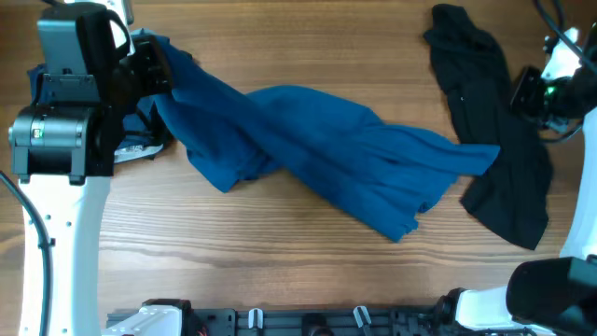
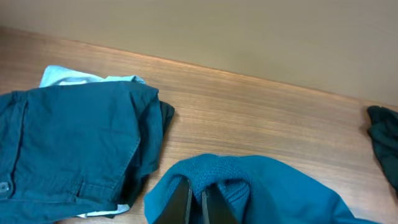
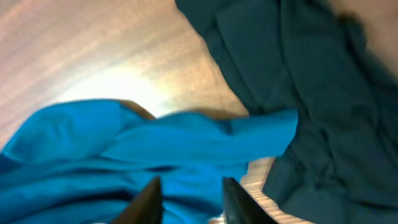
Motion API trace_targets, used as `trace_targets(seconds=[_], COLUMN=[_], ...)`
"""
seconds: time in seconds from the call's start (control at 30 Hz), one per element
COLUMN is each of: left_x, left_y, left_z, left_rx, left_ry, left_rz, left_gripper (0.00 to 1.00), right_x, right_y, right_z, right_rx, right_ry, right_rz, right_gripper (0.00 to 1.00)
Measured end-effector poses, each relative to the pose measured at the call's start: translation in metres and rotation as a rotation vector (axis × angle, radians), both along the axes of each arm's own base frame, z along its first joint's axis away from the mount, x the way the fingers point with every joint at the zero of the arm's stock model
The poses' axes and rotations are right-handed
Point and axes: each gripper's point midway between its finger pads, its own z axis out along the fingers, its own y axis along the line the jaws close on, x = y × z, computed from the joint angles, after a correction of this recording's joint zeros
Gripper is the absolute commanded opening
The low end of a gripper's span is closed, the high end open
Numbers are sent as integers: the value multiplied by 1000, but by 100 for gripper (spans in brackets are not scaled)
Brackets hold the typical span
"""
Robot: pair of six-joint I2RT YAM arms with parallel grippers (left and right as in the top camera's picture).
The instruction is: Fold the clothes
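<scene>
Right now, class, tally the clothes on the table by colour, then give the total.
Bright blue garment: 1
Black garments: 2
Dark teal folded trousers: 1
Pale blue cloth, mostly hidden under the trousers: 1
Total: 5

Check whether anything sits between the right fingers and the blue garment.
Nothing visible does. The right gripper is open, with the blue garment directly beyond its fingers. The black garment lies off to one side, partly under the blue tip.
</scene>
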Motion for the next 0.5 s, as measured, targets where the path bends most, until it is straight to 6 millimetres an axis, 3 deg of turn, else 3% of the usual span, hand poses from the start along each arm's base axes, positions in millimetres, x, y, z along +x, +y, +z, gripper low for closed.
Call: trace_targets(seconds=[0.1, 0.17, 0.23, 0.37, 0.4, 0.5], left_x=[1, 4, 11, 21, 22, 22], left_y=[0, 0, 0, 0, 0, 0], left_z=[0, -4, -12, -23, -25, -25], left_rx=[21, 29, 43, 54, 55, 55], left_ry=[-1, 10, 29, 53, 56, 56], left_rz=[-15, -19, -29, -33, -32, -32], left_gripper=[4, 4, 4, 4, 4, 4], right_x=[-22, -39, -46, -58, -70, -104], right_y=[8, 15, 26, 76, 94, 123], right_z=[-54, -76, -77, -84, -95, -120], right_rx=[48, 74, 76, 63, 69, 66], right_ry=[135, 214, 247, 327, 380, 454], right_rz=[-4, 5, 55, 191, 205, 194], right_gripper=[27, 27, 28, 26, 27, 32])
